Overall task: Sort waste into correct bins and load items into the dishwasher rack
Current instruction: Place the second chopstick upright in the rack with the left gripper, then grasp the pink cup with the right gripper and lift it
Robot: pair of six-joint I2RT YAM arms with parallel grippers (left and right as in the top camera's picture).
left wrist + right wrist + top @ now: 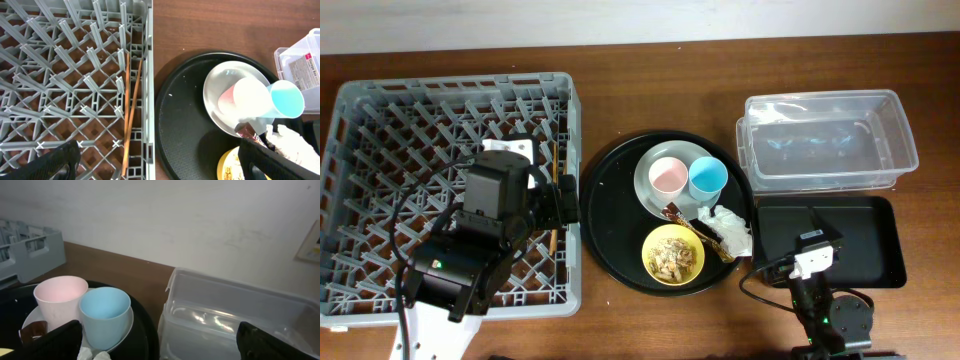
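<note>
My left pincer [563, 203] hangs wide open, empty, over the grey plastic lattice rack [450, 87] at the counter's left edge, two thin wooden chopsticks [126, 105] inside; lowering blindly could snag pegs

Cropped, covered.
Cuts the round yellow bowl [223, 162] at the left wrist view's bottom edge; hides thin wooden chopsticks [553, 241] midway under the left arm [480, 230].
</note>
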